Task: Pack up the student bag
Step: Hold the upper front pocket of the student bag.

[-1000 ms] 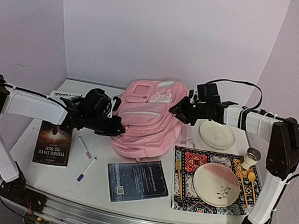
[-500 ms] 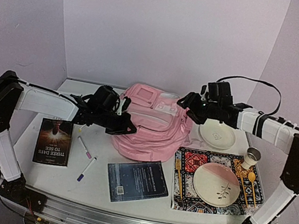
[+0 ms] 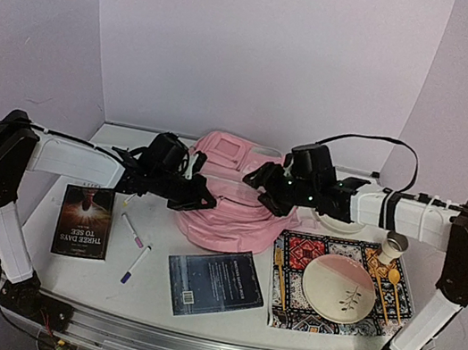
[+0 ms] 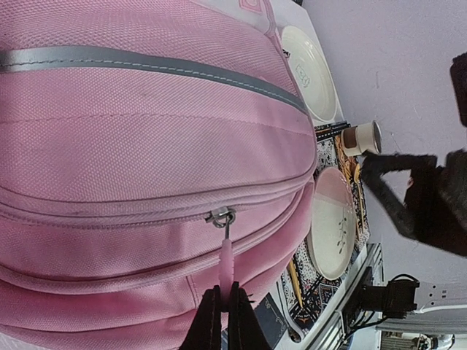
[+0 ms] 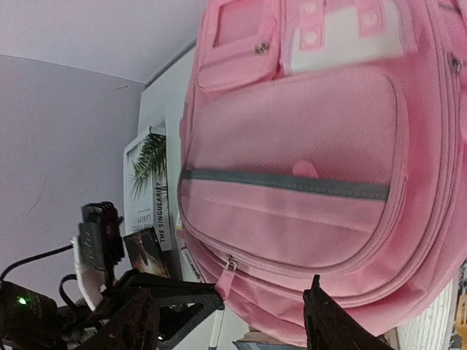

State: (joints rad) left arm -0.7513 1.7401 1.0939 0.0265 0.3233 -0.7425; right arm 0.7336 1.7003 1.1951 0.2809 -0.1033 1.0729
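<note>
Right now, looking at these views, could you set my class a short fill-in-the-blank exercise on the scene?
1. The student bag is ___ in colour.
2. The left hand pinches its zipper pull, while the right hand holds ___.
3. The right hand's jaws stand ___.
4. The book by the left arm reads "Three Days to ___".
Missing words: pink; nothing; open; See.

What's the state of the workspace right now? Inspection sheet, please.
Surface: white table, crowded.
Job's things: pink backpack lying at centre, front up.
Clutter: Three Days to See book, dark book and pens on the left; placemat with plate, cup and wooden cutlery on the right; second plate behind.
Pincers: left pincer shut on the backpack's zip pull; right pincer open above the backpack, holding nothing.
Cables: black cable loops above the right arm.
Surroundings: lilac walls.
</note>
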